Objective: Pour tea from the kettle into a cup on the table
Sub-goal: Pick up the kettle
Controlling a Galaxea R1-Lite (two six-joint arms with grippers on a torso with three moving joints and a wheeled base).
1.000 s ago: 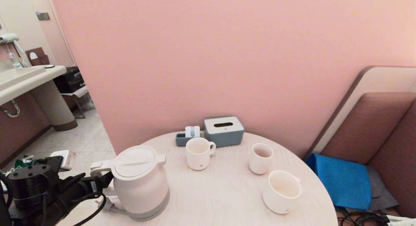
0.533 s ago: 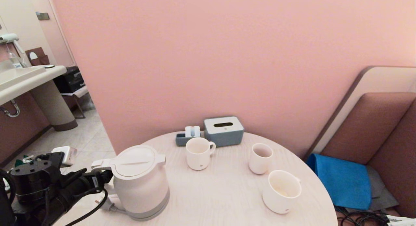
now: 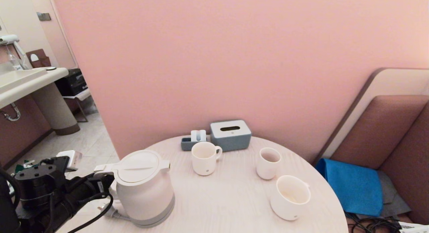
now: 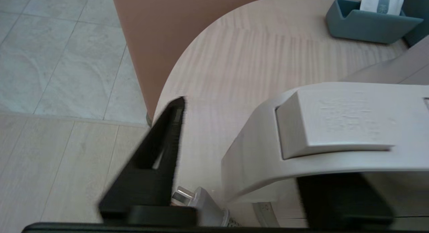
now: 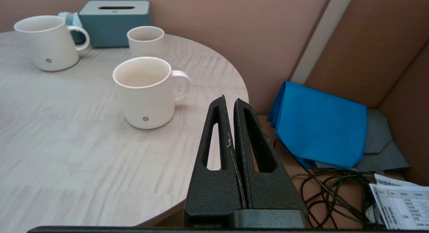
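Observation:
The white kettle (image 3: 144, 189) stands near the left edge of the round table (image 3: 228, 199), its loop handle (image 3: 104, 169) pointing left. My left gripper (image 3: 105, 184) straddles that handle (image 4: 268, 152). One black finger (image 4: 161, 149) stands apart from the handle with table showing between, and the other lies under it, so the gripper is open. The wide cream cup (image 3: 290, 197) sits at the front right, seen close in the right wrist view (image 5: 144, 92). The tea shows in the head view. My right gripper (image 5: 229, 100) is shut and empty, beside the table's right edge.
A narrower handled mug (image 3: 205, 157) and a small tumbler (image 3: 268, 163) stand mid-table. A grey tissue box (image 3: 230, 135) and small tray (image 3: 189, 143) sit at the back by the pink wall. The kettle's plug (image 4: 197, 201) lies under the handle. A blue cloth (image 3: 352, 186) and cables lie on the right.
My left gripper's fingers have drawn closer together about the kettle's handle, and the arm has edged slightly. The kettle, the cups and the right arm have not moved.

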